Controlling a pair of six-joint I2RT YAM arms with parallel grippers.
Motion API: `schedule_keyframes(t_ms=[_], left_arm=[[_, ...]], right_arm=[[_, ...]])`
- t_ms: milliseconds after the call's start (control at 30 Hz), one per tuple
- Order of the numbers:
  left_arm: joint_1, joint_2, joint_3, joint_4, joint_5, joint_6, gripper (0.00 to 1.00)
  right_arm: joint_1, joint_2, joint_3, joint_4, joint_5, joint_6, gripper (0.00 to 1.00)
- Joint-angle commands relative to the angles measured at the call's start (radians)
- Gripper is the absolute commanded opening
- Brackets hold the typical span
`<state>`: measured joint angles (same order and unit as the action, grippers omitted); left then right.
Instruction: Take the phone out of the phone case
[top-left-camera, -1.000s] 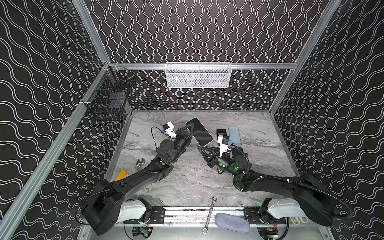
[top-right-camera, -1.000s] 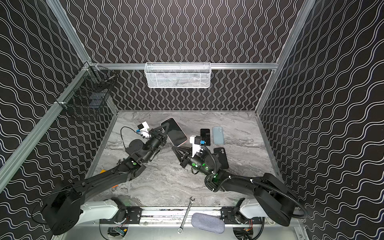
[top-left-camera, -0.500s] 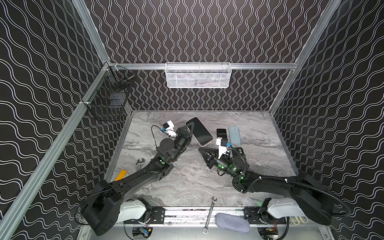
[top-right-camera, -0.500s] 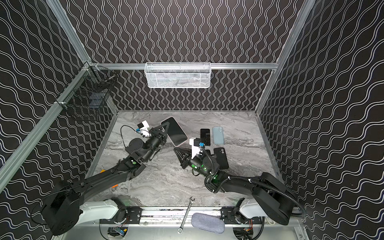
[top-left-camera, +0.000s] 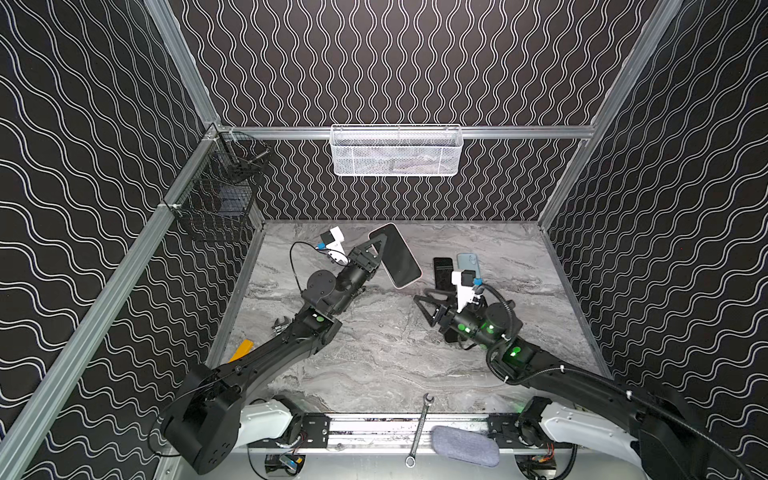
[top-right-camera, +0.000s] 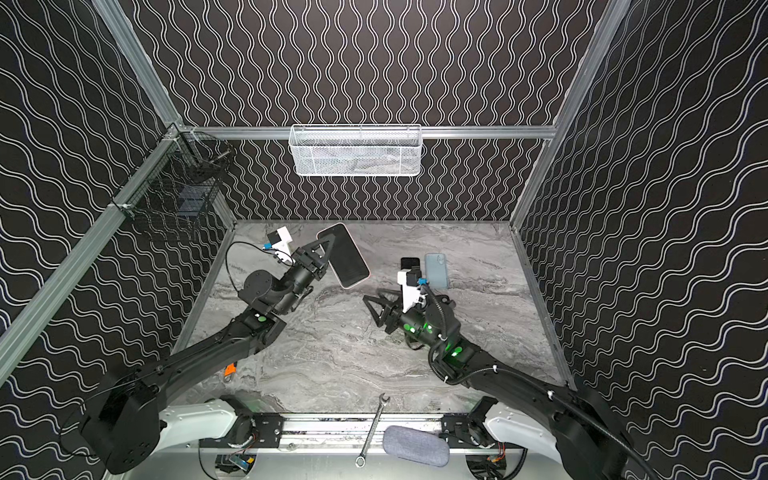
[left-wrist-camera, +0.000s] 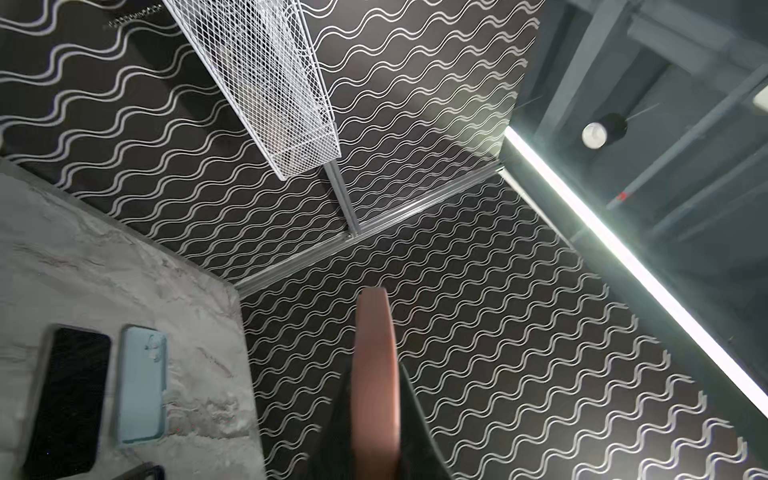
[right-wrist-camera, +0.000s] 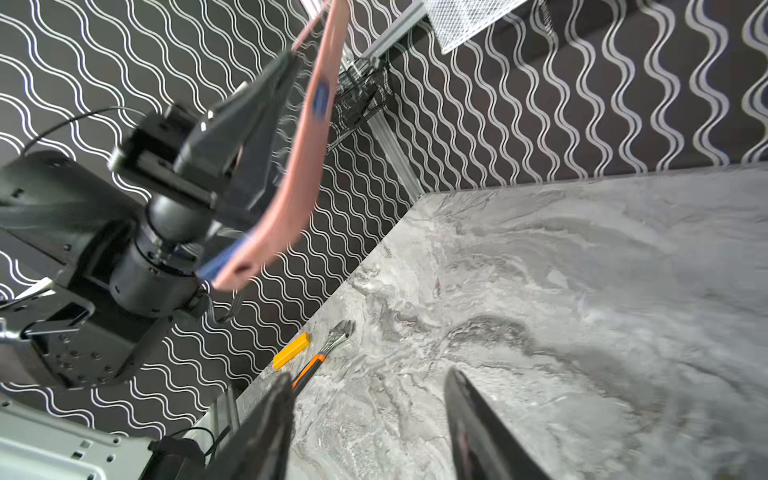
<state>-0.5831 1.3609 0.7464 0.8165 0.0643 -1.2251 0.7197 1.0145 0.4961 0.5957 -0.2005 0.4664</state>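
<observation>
Left end effector (top-left-camera: 376, 249) is clamped on the phone (top-left-camera: 397, 259), one finger over the dark screen and the other behind it. The phone is held up off the desk (top-left-camera: 374, 353), tilted, at the rear left of the middle. It sits in the pink phone case (top-left-camera: 409, 283), whose rim shows round the screen in both top views. In the left wrist view the case is seen edge-on between the two dark fingers. In the right wrist view the case looks curved and blurred, with a blue edge showing at its lower corner. I can't tell if that corner is free of the case.

Right end effector (right-wrist-camera: 370, 376) has its jaws spread wide with nothing between them. It is raised over the desk near the middle, well apart from the phone.

A black phone (top-left-camera: 442, 272) and a light blue case (top-left-camera: 469, 264) lie flat side by side on the desk, just behind the right wrist. A yellow block (right-wrist-camera: 291, 350) and an orange-handled wrench (right-wrist-camera: 328, 349) lie by the left desk edge. A spanner (top-left-camera: 419, 430) and a grey pouch (top-left-camera: 463, 444) lie on the front rail. A white mesh basket (top-left-camera: 397, 151) hangs on the back wall and a black wire basket (top-left-camera: 220, 199) on the left wall.
</observation>
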Motion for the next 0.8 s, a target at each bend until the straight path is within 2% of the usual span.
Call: schedule_keyframes(t_ms=[0, 167, 300, 367, 400, 567, 767], left_arm=[[0.004, -0.041, 0.048, -0.193, 0.089, 0.208, 0.00], [0.031, -0.070, 0.158, -0.492, 0.158, 0.461, 0.00], [0.074, -0.038, 0.270, -0.679, 0.299, 0.640, 0.00], [0.092, -0.011, 0.326, -0.752, 0.387, 0.703, 0.00], [0.097, 0.000, 0.352, -0.792, 0.415, 0.732, 0.00], [0.114, 0.049, 0.472, -0.962, 0.529, 0.886, 0.00], [0.145, 0.101, 0.517, -0.968, 0.733, 0.945, 0.00]], right_arm=[[-0.065, -0.043, 0.037, -0.193, -0.196, -0.070, 0.66], [-0.130, -0.043, 0.137, -0.376, -0.326, -0.183, 0.76], [-0.135, -0.028, 0.188, -0.464, -0.289, -0.239, 0.85], [-0.137, -0.031, 0.190, -0.463, -0.275, -0.243, 0.98], [-0.137, -0.030, 0.192, -0.462, -0.274, -0.250, 1.00], [-0.140, -0.018, 0.239, -0.533, -0.254, -0.288, 1.00], [-0.140, -0.016, 0.223, -0.489, -0.301, -0.299, 1.00]])
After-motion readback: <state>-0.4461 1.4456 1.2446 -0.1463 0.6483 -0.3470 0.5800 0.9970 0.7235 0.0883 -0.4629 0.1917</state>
